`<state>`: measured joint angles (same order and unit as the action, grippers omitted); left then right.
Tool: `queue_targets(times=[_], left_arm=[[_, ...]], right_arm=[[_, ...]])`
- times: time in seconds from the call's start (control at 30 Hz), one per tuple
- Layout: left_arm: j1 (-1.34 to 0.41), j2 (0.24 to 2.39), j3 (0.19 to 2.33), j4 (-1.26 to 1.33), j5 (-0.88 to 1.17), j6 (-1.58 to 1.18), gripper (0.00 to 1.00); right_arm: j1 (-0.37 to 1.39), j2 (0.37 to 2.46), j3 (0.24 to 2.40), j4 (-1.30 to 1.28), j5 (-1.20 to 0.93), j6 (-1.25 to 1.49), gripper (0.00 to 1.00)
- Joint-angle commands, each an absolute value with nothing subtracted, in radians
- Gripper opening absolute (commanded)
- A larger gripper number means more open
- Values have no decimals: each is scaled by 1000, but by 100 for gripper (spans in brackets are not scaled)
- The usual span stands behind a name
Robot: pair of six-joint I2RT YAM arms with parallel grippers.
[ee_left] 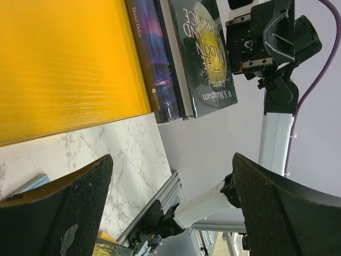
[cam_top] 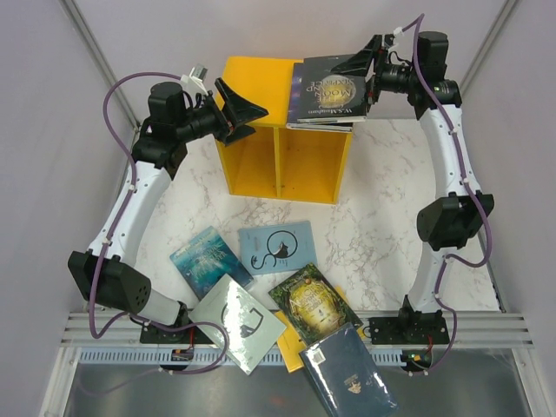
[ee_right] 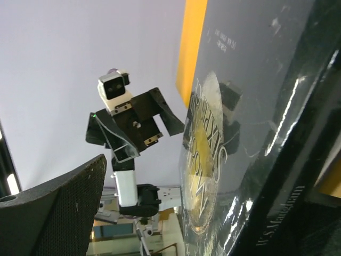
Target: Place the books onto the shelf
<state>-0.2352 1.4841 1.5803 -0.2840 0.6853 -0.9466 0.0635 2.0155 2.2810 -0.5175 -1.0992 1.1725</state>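
Pale walls close in a white marble table (cam_top: 382, 174), with the yellow shelf (cam_top: 261, 165) standing at its far middle, both compartments open toward the arms. From here I see no book inside either one. A black book with gold lettering (cam_top: 334, 87) lies flat on the shelf's top at the right end, on a second book (ee_left: 154, 58), and both overhang the edge.

The right gripper (cam_top: 369, 76) sits at that book's right edge with its jaws spread wide. The cover lies between them, and I see nothing pinched. The left gripper (cam_top: 252, 117) hangs by the shelf's upper left corner, gaping and empty.

The other books lie well apart from both claws, back by the arm bases. The teal book (cam_top: 204, 258) and pale grey book (cam_top: 236, 323) are on the left arm's side. The green-gold book (cam_top: 314, 300), yellow book (cam_top: 291, 352) and navy book (cam_top: 349, 373) are toward the right arm's side. The light blue book (cam_top: 278, 248) lies between, its long axis across the table. I'd guess the idle left arm is better placed to fetch next.
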Motion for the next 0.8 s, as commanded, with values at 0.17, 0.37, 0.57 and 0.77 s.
queue_targets(times=[0.17,0.37,0.57,0.77], left_arm=[[-230,1489,1583,-298,703,-899,94],[-230,1499,1586,-302,706,-899,93],[-230,1502,1583,-319,707,-891,93],[-230,1506,1586,-336,709,-885,93]], right_arm=[[75,1979,2365,-822,-892,875,98],[110,1996,2471,-1043,-738,680,98],[112,1988,2483,-1167,-608,569,98],[112,1993,2536,-1259,-474,515,98]])
